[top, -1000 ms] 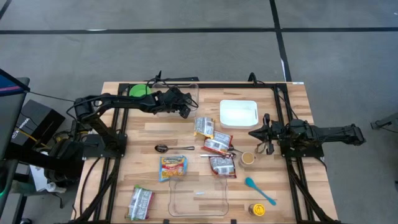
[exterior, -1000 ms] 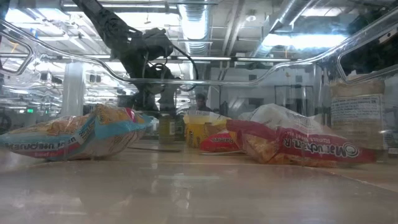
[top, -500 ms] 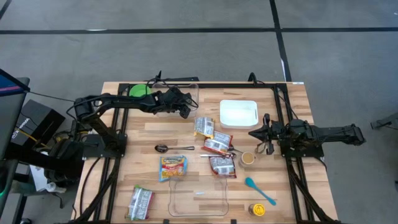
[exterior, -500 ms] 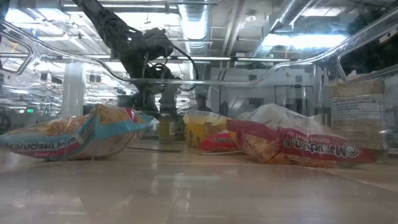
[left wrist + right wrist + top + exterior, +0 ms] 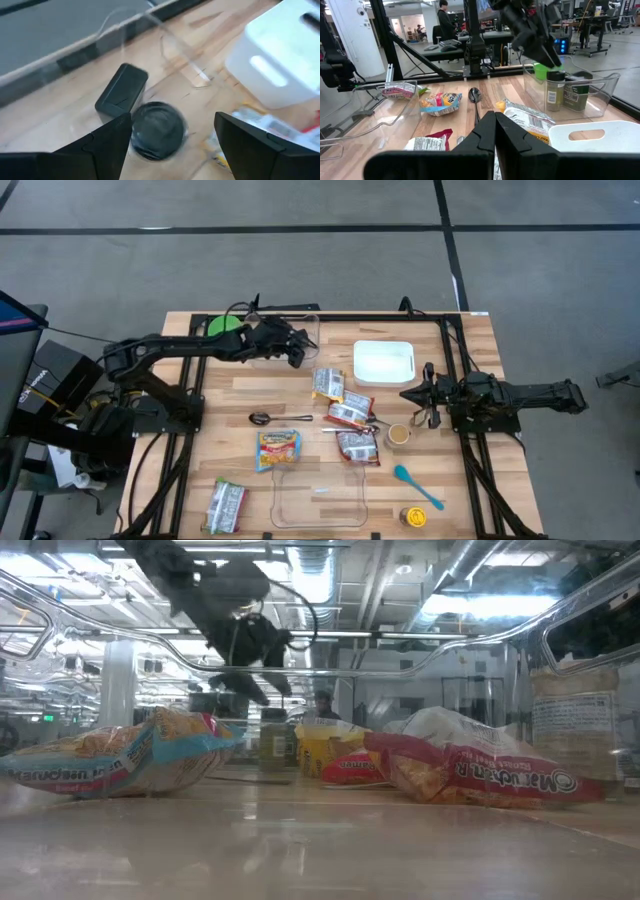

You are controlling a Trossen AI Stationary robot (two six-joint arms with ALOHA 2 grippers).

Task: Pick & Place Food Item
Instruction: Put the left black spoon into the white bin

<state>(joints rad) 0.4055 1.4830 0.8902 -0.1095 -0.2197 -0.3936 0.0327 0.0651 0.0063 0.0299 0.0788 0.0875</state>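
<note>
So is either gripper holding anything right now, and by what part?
Nothing is held. The left gripper is open over the clear bin; the right gripper is shut and empty.

Two containers are standing upright side by side inside the clear bin [image 5: 303, 330] at the far edge of the surface: a round spice jar [image 5: 157, 130] with a dark lid and a rectangular dark-capped tin [image 5: 121, 92] just beside it. Several flat food packets are lying near the middle of the surface, one yellow packet [image 5: 278, 449] resting against a red one.
</note>
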